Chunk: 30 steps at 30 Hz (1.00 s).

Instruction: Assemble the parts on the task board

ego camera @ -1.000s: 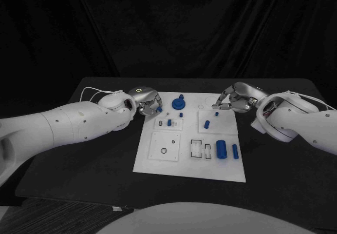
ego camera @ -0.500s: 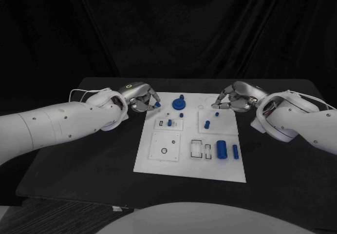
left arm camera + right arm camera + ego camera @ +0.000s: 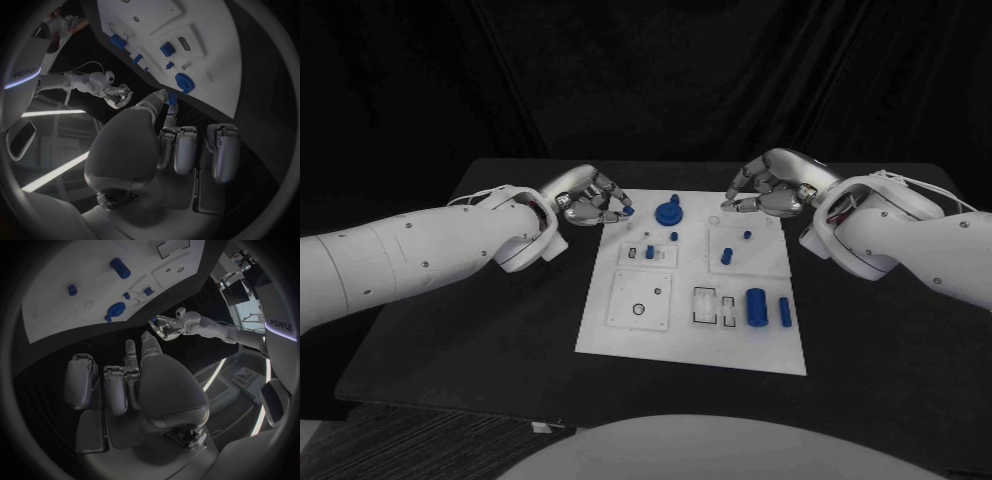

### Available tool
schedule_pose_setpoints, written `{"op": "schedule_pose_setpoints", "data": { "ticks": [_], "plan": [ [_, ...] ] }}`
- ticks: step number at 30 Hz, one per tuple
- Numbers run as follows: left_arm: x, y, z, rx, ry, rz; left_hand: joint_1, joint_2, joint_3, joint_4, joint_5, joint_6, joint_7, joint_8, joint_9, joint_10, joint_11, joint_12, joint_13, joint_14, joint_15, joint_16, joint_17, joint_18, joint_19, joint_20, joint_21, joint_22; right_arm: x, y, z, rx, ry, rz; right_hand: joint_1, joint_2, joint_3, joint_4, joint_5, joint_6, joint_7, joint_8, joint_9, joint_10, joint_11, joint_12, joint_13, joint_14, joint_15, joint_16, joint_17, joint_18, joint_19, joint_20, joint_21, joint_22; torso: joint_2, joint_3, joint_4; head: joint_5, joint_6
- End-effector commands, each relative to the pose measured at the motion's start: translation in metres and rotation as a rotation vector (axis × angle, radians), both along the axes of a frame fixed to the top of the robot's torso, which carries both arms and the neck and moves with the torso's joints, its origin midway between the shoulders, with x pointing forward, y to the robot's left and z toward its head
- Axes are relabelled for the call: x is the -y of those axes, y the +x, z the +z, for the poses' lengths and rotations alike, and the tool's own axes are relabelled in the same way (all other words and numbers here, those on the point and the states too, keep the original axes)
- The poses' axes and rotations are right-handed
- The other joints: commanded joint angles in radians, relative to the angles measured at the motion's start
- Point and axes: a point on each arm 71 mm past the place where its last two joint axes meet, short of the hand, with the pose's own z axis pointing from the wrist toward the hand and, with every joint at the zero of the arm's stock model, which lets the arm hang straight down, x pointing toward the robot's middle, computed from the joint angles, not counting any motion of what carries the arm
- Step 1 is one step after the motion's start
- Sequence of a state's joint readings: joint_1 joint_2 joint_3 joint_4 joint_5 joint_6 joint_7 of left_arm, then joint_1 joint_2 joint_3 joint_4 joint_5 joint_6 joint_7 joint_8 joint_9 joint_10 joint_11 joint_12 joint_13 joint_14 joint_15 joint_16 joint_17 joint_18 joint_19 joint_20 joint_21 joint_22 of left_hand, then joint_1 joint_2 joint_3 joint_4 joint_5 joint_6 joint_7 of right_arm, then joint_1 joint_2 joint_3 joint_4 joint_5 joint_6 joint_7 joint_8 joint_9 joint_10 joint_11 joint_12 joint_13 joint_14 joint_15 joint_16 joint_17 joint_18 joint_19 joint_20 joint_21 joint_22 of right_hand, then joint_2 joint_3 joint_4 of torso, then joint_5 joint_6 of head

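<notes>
Head view: left robot hand (image 3: 593, 203) apparently pinches a small blue part (image 3: 171, 100); right robot hand (image 3: 770, 193) curled empty above the task board (image 3: 678, 340).

Blue parts (image 3: 756, 306) on white task board (image 3: 678, 339)

Colours on the table

White task board (image 3: 629, 335) is lying on the black table (image 3: 459, 330); blue parts (image 3: 756, 306) are showing against it; silver hands, left (image 3: 590, 200) and right (image 3: 769, 188), are ending white arms (image 3: 416, 255).
</notes>
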<state>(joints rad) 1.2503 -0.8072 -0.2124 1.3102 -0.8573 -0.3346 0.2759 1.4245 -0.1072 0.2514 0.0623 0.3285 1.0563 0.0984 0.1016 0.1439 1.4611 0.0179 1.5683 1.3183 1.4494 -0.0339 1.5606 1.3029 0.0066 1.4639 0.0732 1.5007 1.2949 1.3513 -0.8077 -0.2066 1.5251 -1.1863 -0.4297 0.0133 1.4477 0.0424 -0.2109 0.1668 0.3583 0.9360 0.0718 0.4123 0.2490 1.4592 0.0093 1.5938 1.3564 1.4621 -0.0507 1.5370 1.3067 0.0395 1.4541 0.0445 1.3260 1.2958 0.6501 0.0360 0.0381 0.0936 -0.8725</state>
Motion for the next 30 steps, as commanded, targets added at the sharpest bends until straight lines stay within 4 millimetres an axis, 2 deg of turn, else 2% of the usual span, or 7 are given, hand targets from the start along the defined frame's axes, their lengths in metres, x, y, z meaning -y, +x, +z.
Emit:
{"op": "schedule_pose_setpoints", "data": {
  "ticks": [1,8,14,16,19,26,30],
  "plan": [
    [0.004,-0.001,-0.002,-0.164,-0.190,-0.022,-0.033,0.021,0.008,0.017,0.003,0.041,-0.003,0.015,0.016,0.110,-0.003,0.003,0.253,0.121,-0.004,0.010,0.268,0.012,0.064,-0.001,-0.003,0.251,-0.011,-0.002,0.010,0.108,0.025,0.054,0.088,0.057,0.012,-0.003,-0.015,0.005,-0.002,-0.016,0.011,0.112,-0.015,-0.023,0.214,0.084,-0.019,-0.016,0.140,0.022,-0.001,-0.003,-0.024,0.194,0.002,-0.0009,0.0002,0.003,0.000],
    [0.003,-0.003,-0.005,-0.253,-0.288,-0.031,-0.037,0.031,-0.001,0.024,0.006,0.054,-0.007,0.021,0.020,0.110,-0.005,0.003,0.253,0.121,-0.004,0.010,0.268,0.013,0.062,0.000,-0.006,0.251,-0.044,-0.007,0.019,0.299,-0.042,0.164,0.116,0.034,0.038,-0.024,-0.029,0.008,-0.012,-0.033,0.002,0.112,-0.035,-0.023,0.214,0.085,-0.036,-0.015,0.142,0.022,-0.001,-0.012,-0.026,0.194,0.002,-0.0012,0.0017,0.007,0.000],
    [-0.001,-0.006,-0.006,-0.291,-0.299,-0.038,-0.040,0.032,-0.004,0.026,0.005,0.054,-0.007,0.022,0.020,0.110,-0.006,0.003,0.253,0.121,-0.005,0.010,0.268,0.013,0.061,0.000,-0.007,0.250,-0.071,-0.014,0.020,0.459,-0.115,0.282,0.135,-0.016,0.086,-0.019,-0.061,-0.028,-0.061,-0.149,-0.050,0.112,-0.077,-0.023,0.214,0.087,-0.077,-0.012,0.153,0.020,0.004,-0.056,-0.014,0.198,0.000,-0.0031,0.0021,0.011,0.000],
    [-0.001,-0.007,-0.006,-0.299,-0.300,-0.039,-0.041,0.032,-0.005,0.026,0.005,0.054,-0.007,0.022,0.020,0.110,-0.006,0.003,0.253,0.121,-0.005,0.010,0.268,0.013,0.061,0.000,-0.008,0.250,-0.080,-0.017,0.019,0.497,-0.136,0.323,0.146,-0.050,0.160,-0.004,-0.120,-0.014,-0.067,-0.186,-0.069,0.112,-0.083,-0.023,0.214,0.088,-0.085,-0.009,0.159,0.019,0.005,-0.065,-0.012,0.199,0.000,-0.0036,0.0022,0.012,0.000],
    [-0.002,-0.008,-0.007,-0.309,-0.301,-0.041,-0.041,0.032,-0.006,0.027,0.004,0.055,-0.008,0.022,0.020,0.110,-0.006,0.003,0.253,0.121,-0.005,0.010,0.268,0.014,0.059,0.000,-0.010,0.249,-0.092,-0.021,0.016,0.549,-0.166,0.380,0.136,-0.123,0.284,0.032,-0.119,0.003,-0.073,-0.232,-0.092,0.112,-0.085,-0.023,0.214,0.088,-0.088,-0.009,0.162,0.017,0.005,-0.067,-0.009,0.201,0.002,-0.0035,0.0027,0.013,0.000],
    [0.000,-0.011,-0.007,-0.328,-0.301,-0.051,-0.041,0.032,-0.007,0.026,0.005,0.055,-0.008,0.022,0.021,0.110,-0.006,0.003,0.253,0.121,-0.005,0.010,0.268,0.014,0.059,0.000,-0.010,0.249,-0.116,-0.026,0.008,0.608,-0.215,0.475,0.142,-0.159,0.351,0.035,-0.102,0.011,-0.079,-0.256,-0.102,0.112,-0.088,-0.023,0.214,0.091,-0.088,-0.003,0.176,0.015,0.009,-0.067,0.002,0.204,0.003,-0.0015,0.0026,0.014,0.000],
    [0.001,-0.013,-0.007,-0.335,-0.300,-0.052,-0.041,0.032,-0.007,0.026,0.005,0.055,-0.008,0.022,0.021,0.110,-0.006,0.003,0.253,0.121,-0.005,0.010,0.268,0.014,0.059,0.000,-0.010,0.249,-0.124,-0.027,0.004,0.618,-0.239,0.503,0.150,-0.169,0.380,0.027,-0.084,0.016,-0.074,-0.265,-0.105,0.112,-0.087,-0.023,0.214,0.092,-0.091,0.000,0.182,-0.013,0.065,-0.068,0.129,0.241,0.003,-0.0017,0.0035,0.014,0.000]
  ]
}}
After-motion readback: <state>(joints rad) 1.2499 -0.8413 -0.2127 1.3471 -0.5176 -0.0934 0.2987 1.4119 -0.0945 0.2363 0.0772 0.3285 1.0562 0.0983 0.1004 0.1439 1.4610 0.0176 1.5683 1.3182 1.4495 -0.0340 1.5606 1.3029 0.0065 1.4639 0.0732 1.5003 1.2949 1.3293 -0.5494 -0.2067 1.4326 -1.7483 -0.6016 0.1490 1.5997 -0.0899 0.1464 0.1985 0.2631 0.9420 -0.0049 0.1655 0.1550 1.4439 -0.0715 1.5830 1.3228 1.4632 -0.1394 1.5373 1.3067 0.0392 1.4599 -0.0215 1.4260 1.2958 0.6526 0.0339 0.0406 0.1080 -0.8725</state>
